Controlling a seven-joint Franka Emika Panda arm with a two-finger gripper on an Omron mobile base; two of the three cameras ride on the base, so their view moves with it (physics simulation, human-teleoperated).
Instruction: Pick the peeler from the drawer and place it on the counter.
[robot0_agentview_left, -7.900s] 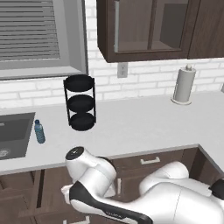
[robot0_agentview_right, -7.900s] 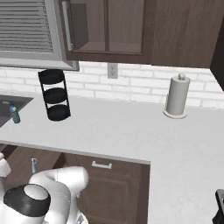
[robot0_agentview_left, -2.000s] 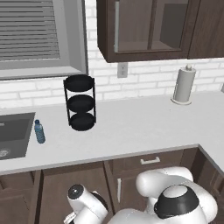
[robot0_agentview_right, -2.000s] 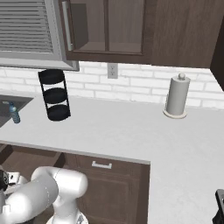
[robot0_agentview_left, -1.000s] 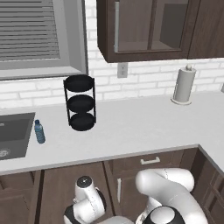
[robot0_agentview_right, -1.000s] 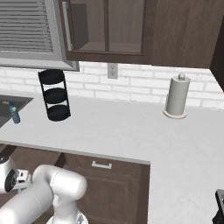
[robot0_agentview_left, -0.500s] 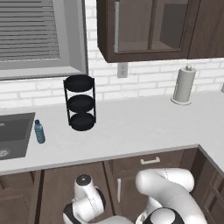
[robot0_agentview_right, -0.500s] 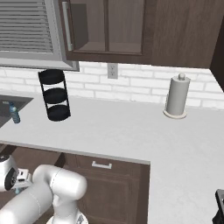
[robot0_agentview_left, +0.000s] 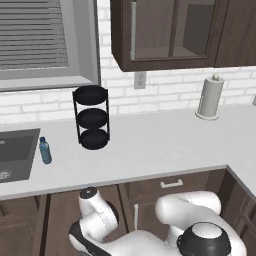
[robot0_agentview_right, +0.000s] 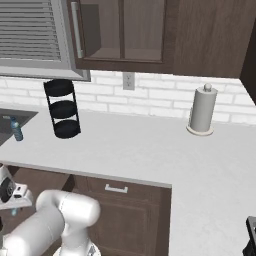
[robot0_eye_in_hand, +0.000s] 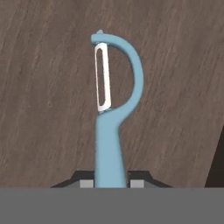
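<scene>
Hand: my hand (robot0_eye_in_hand: 111, 183) was closed on the peeler (robot0_eye_in_hand: 112, 113), a fingertip on each side of the blue handle.
Peeler: it ran straight out ahead of my fingers, long axis along my reach, pale blade at the far end.
Drawer: the dark wood floor of the drawer (robot0_eye_in_hand: 48, 87) lay just beyond it.
Counter: the counter (robot0_agentview_left: 150, 145) sat above my hand; I judged the lift would go up.

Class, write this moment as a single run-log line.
phase: grasp in drawer | hand: fingers either side of peeler handle, closure unclear | counter: peeler not yet placed
</scene>
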